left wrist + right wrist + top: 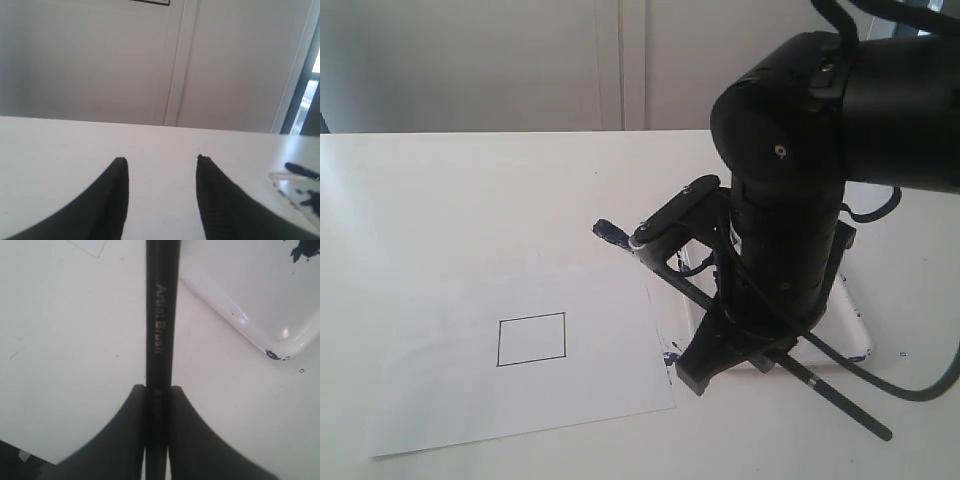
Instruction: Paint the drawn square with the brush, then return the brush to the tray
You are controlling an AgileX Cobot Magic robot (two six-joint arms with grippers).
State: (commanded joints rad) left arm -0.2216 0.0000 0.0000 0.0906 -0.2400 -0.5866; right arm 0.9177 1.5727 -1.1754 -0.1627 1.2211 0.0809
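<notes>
right gripper: fingers pressed onto the black handle of the brush, pinching it. brush slants across the near edge of the tray; dark blue tip sits past the far right corner of the paper sheet, cannot tell if it touches the table. drawn square plain white inside, well apart from the tip. left gripper: fingers spread, nothing between them.

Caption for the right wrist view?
Right gripper clamps the brush handle, with the white tray corner alongside.
</notes>
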